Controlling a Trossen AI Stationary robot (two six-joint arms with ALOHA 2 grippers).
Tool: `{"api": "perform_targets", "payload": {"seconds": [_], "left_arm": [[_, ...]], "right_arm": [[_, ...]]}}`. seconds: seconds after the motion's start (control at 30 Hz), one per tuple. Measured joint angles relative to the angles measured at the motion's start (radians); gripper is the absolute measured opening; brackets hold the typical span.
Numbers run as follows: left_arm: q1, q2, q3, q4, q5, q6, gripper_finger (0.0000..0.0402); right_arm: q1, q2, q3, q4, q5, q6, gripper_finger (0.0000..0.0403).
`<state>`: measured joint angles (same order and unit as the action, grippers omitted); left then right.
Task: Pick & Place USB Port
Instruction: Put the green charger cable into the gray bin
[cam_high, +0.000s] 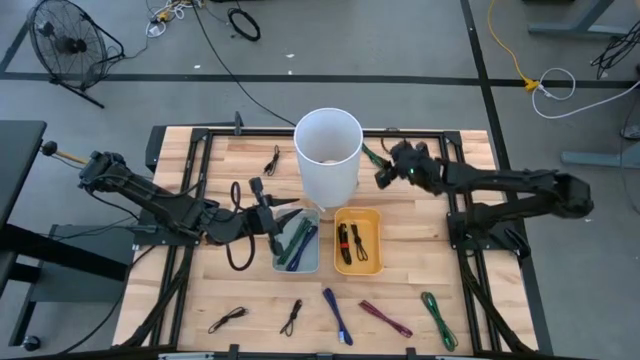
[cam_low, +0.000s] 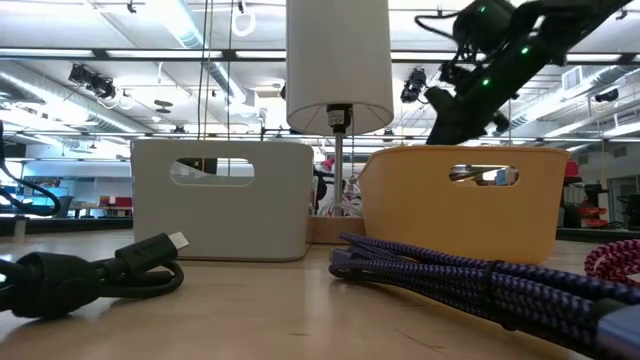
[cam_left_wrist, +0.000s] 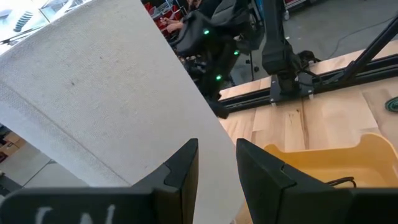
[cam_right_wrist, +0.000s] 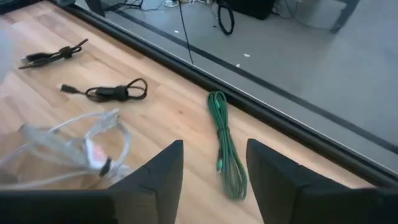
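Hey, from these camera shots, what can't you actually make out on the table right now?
- Inside of the white cylinder: high view shows only its rim and a pale interior; contents unclear.
- Left gripper: high view, small and dark against pale wood and the grey bin; whether it holds anything is unclear.
- Grey bin and yellow bin: low view, walls hide contents.
- Green cable: right wrist view, its connector type is too small to tell.

White cylinder (cam_high: 328, 150); grey bin (cam_low: 222, 198); yellow bin (cam_high: 357, 241); green cable (cam_right_wrist: 227, 147); purple braided cable (cam_low: 470, 275).

White cylinder (cam_high: 328, 150) on wooden table (cam_high: 420, 260), grey bin (cam_high: 297, 246), yellow bin (cam_high: 357, 240), scattered cables.
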<state>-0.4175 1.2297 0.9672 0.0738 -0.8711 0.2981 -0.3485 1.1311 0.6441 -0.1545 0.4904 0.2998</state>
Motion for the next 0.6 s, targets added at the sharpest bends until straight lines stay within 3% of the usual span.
{"api": "perform_targets", "payload": {"seconds": [0.33, 0.6], "left_arm": [[0.0, 0.0, 0.0, 0.002, 0.0, 0.0, 0.0115], [0.0, 0.0, 0.0, 0.002, 0.0, 0.0, 0.0115]], "right_arm": [[-0.214, 0.165, 0.0, 0.185, -0.199, -0.022, 0.0223], [-0.247, 0.34, 0.0, 0.291, -0.274, -0.032, 0.0231]]}}
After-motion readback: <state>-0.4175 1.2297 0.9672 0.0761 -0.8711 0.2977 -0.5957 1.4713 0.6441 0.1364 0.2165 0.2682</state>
